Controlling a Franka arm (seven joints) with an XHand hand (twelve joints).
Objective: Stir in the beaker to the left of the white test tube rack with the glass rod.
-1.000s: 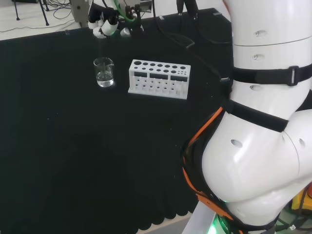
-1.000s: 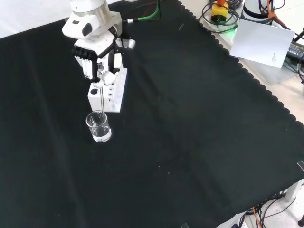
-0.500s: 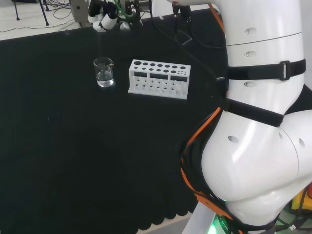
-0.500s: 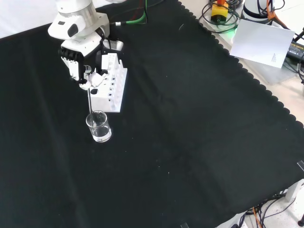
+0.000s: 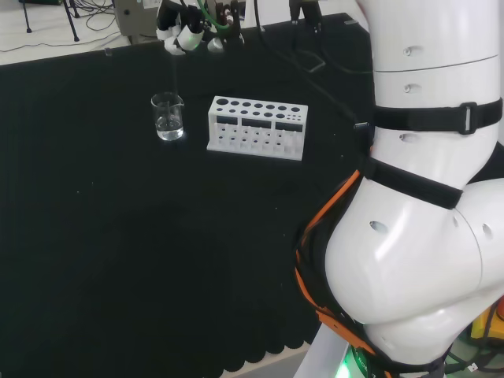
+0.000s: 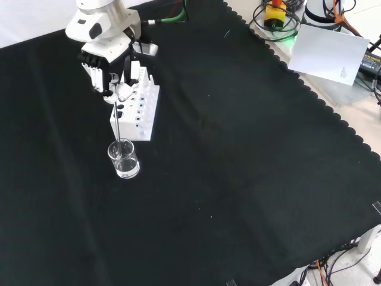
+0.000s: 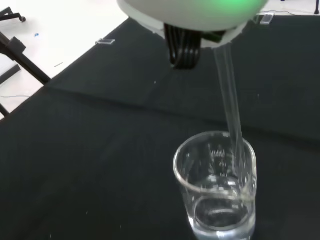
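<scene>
Clearly the main hazard sits nearest the front camera: the beaker (image 6: 123, 159), with a little clear liquid in its bottom, stands free on the black cloth (image 6: 238, 179), so I judge that a sideways swing of the rod against its wall could tip or slide it, and a drop straight down could knock its floor. The rod's (image 6: 117, 122) lower end looks to be down inside the beaker in the wrist view; whether it reaches the liquid I cannot tell. The rod is smooth and could slip in the grasp, I think. Just beyond, at about one o'clock from the beaker, stands the rack (image 6: 136, 111). Above that hangs the hand (image 6: 107, 65), fingers curled round the rod's top. Count: one beaker, one rod, one rack, one hand.
</scene>
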